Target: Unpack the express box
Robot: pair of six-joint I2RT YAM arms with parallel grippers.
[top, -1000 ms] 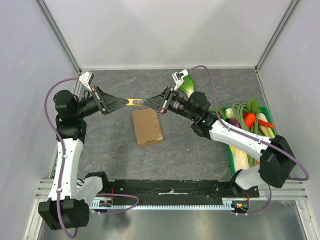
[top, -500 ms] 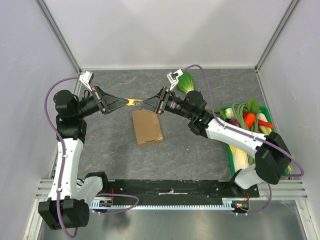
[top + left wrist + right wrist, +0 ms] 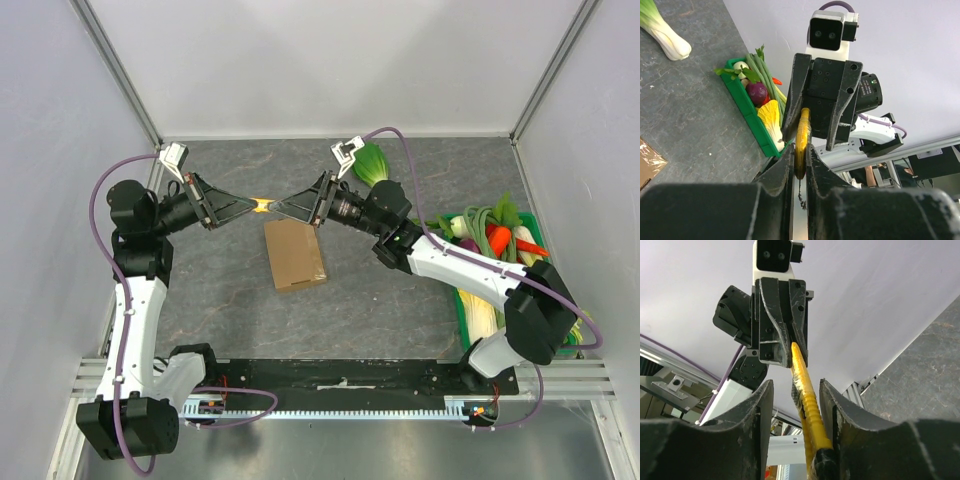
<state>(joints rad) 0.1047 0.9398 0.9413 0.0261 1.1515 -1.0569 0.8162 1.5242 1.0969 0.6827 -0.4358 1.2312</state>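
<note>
Your left hand (image 3: 250,206) pinches a yellow cutter (image 3: 802,137) in the air near the express box (image 3: 295,254). Your right hand (image 3: 283,207) stands half open around it, apparently a handover for cutting.

Quick tally from where I'm standing. Arms: 2, the left arm (image 3: 135,300) and the right arm (image 3: 470,275). Grippers: 2, the left gripper (image 3: 252,206) and the right gripper (image 3: 281,207). Wrist cams: 2, a left cam (image 3: 173,156) and a right cam (image 3: 347,153). Purple cables: 2, a left cable (image 3: 95,200) and a right cable (image 3: 420,170). Yellow tool (image 3: 262,205) betw. the tips: 1. Express box (image 3: 294,254), mid-table: 1. Bok choy (image 3: 372,165), far side: 1. Green crate (image 3: 750,120), right side: 1. In it, purple onion (image 3: 758,92): 1. The other veg in there is too bunched to count.
</note>
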